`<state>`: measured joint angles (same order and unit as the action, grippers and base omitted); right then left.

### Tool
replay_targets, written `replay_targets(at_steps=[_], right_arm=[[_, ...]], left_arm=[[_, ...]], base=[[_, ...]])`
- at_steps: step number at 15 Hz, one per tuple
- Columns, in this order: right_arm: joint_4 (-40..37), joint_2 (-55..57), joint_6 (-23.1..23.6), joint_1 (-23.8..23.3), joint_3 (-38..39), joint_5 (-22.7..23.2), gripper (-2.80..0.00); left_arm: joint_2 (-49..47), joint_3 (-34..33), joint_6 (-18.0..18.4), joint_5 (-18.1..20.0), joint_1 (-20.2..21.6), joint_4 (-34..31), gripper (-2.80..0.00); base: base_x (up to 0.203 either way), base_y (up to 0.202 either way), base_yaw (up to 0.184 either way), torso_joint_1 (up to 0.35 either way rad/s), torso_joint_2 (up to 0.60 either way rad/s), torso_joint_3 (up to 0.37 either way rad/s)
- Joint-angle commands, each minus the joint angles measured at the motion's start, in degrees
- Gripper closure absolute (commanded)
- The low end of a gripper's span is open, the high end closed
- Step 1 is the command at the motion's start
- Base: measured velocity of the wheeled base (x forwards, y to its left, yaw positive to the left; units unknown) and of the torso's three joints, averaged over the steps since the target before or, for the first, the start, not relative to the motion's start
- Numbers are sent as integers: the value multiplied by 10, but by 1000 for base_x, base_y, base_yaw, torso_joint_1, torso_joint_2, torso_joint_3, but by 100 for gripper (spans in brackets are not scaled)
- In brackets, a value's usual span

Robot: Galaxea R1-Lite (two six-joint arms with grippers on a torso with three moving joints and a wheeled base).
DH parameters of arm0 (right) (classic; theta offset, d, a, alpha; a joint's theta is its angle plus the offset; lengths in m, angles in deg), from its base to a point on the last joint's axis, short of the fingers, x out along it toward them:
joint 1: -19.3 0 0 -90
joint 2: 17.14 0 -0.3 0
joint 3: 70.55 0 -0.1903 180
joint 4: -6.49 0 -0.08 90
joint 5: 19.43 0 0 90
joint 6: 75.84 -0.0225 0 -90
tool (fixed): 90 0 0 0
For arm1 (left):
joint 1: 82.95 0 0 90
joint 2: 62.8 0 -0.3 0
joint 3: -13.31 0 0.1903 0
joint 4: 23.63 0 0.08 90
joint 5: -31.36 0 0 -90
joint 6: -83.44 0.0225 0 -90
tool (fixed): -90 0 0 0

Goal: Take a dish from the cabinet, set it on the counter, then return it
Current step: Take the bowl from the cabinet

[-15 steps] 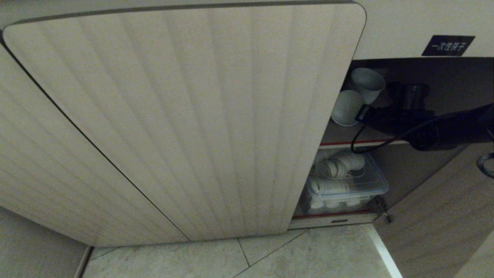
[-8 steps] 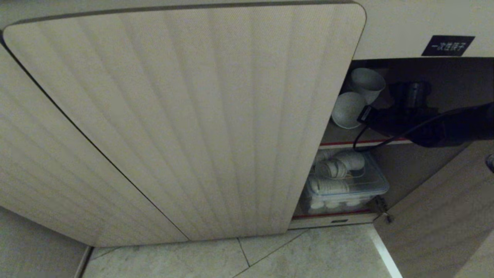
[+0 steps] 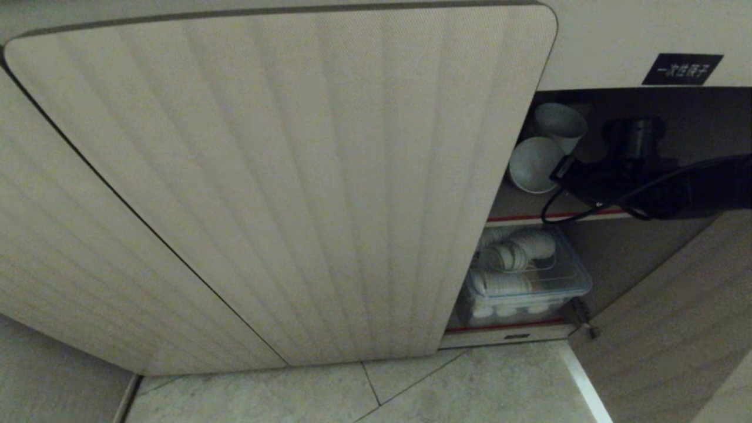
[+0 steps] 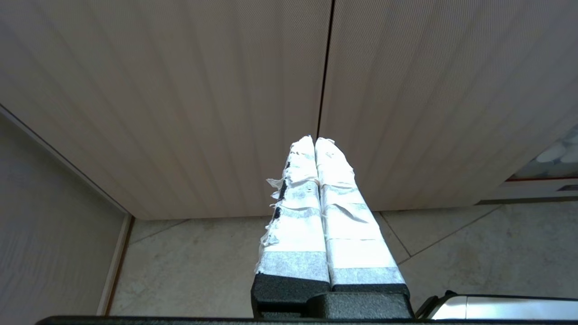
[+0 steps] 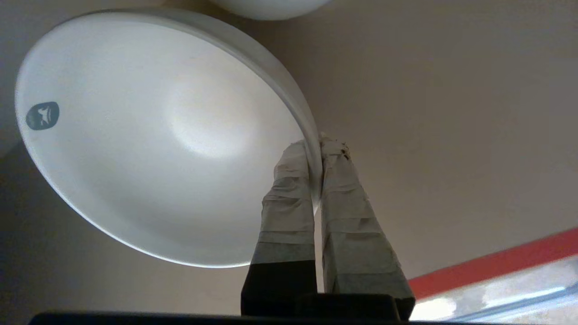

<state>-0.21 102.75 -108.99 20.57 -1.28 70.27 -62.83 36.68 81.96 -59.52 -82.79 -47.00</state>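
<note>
I have the right gripper (image 5: pixel 316 149) inside the cabinet (image 3: pixel 282 176), on the upper shelf (image 3: pixel 529 205) at the right, where the door stands open. Its taped fingers (image 5: pixel 289 189) are pinched on the rim of a white bowl (image 5: pixel 158 135), one finger inside the lip and the other outside. From the head camera the bowl (image 3: pixel 531 165) sits just left of my dark wrist, with a second white cup (image 3: pixel 561 126) close behind it, farther in. Below the red shelf edge, a clear plastic box (image 3: pixel 529 282) holds stacked white dishes.

I judge the bowl to be glazed ceramic or hard melamine: stiff, smooth and slippery, and likely to chip if it knocks the door edge or the cup behind it. A rim pinch is the only hold on offer here, and it puts all the weight to one side of the fingers, so the bowl may swing or slide in the tape. I would draw it out slowly and keep it clear of the door.

The left gripper (image 4: pixel 316 149) is parked low in front of the closed doors, above the floor tiles (image 4: pixel 203 266), its taped fingers pressed together with nothing between them.
</note>
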Motion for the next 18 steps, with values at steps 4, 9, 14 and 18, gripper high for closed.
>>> replay_targets(at_steps=[4, 9, 14, 18], right_arm=[[-13, -11, -33, 1, 4, -3, 0], [-29, -25, -40, 1, 33, -11, 0], [-82, -49, -66, 1, 43, -5, 0], [-122, -68, -82, 0, 45, 5, 0]], left_arm=[[0, 0, 0, 0, 0, 0, 0], [0, 0, 0, 0, 0, 0, 0], [0, 0, 0, 0, 0, 0, 0], [0, 0, 0, 0, 0, 0, 0]], base=[[0, 0, 0, 0, 0, 0], [0, 0, 0, 0, 0, 0], [0, 0, 0, 0, 0, 0], [0, 0, 0, 0, 0, 0]])
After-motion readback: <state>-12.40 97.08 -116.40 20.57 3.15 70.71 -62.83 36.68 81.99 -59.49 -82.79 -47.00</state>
